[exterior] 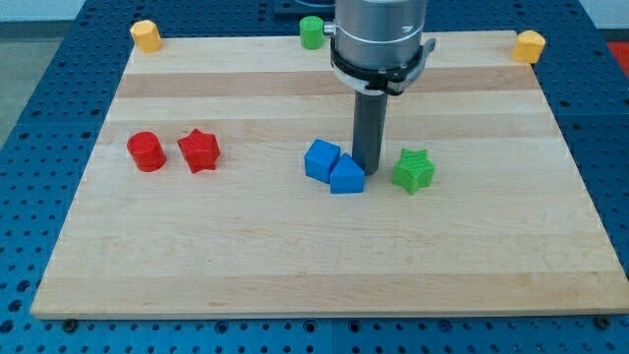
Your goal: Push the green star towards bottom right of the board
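One tip (370, 169), a bare rod with nothing to spread or pinch, is standing mid-bench between the blue blocks and the green star (413, 170).
Pushing well probably means circling to the star's upper-left before driving diagonally toward the bench (295, 275)'s bottom-right corner. Counting outward: two blue blocks (333, 165), one green star, one red star (199, 149), one red cylinder (146, 150), one green cylinder (312, 31), two yellow blocks (145, 34).

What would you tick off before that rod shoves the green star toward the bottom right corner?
1. Green star in plain sight: ok.
2. My tip at the star's left, between it and the blue blocks: ok.
3. Tip also above the star for a diagonal push: not ok, it sits level.
4. Tip touching the star: no.
5. Path to the board's bottom right free of blocks: ok.
6. Red blocks far from the path: ok.
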Tool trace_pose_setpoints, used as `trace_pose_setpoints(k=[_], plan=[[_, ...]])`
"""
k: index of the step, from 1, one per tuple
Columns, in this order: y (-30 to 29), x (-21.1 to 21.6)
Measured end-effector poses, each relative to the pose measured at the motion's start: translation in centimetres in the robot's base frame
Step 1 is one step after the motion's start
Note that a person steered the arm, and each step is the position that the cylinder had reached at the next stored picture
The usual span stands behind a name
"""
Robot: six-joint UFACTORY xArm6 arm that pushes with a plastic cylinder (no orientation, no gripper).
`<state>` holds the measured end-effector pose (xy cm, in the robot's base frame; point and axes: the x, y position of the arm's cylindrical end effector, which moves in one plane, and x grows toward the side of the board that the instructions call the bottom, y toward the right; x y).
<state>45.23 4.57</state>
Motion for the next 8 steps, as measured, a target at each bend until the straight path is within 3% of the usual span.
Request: trace_pose_setpoints(k=[3,8], plan=[[0.5,-3.4],[13.2,6.6]])
